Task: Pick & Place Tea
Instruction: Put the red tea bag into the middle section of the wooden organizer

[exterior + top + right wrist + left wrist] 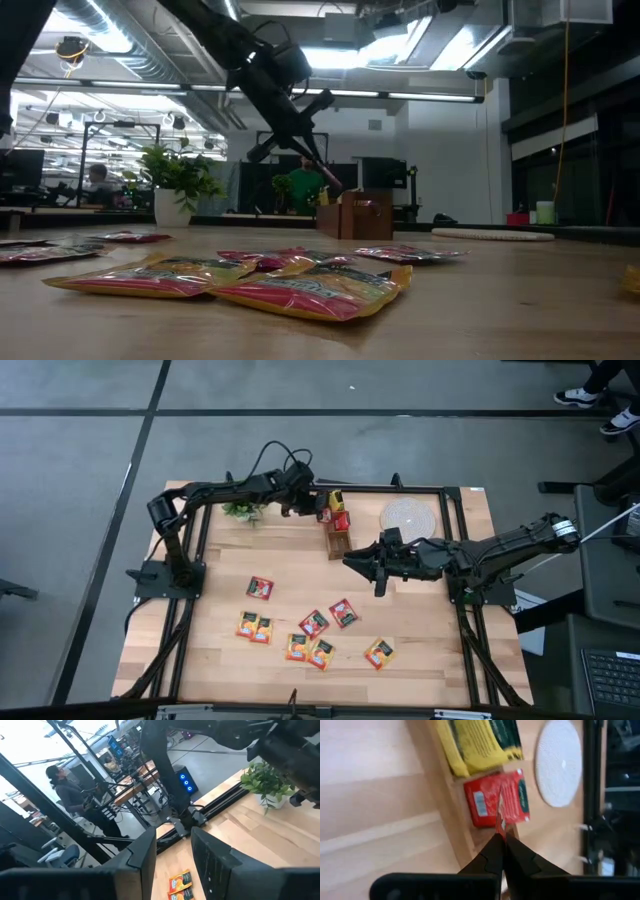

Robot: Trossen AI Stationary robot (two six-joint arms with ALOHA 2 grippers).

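Observation:
My left gripper (502,845) (320,510) hangs over the small wooden box (338,540) near the table's far edge, shut on a red tea sachet (512,802). Yellow sachets (475,742) and another red sachet (479,806) stand upright in the box's compartments. Several loose sachets lie flat on the table nearer the front: a red one (260,588), an orange pair (253,626) and others (321,653). My right gripper (362,560) (172,855) hovers open just right of the box, touching nothing. My left gripper pinches the red sachet by its upper edge (500,824) between its two shut fingertips, coming from above and pointing down. The sachet hangs below the fingers, slightly tilted (326,178), over the box's red compartment; whether its lower end touches the box I cannot tell.
A small potted plant (241,510) stands left of the box, under the left arm. A round pale woven mat (408,517) lies right of the box. Black frame rails (455,550) run along the table's edges. A person (60,785) sits in the room beyond.

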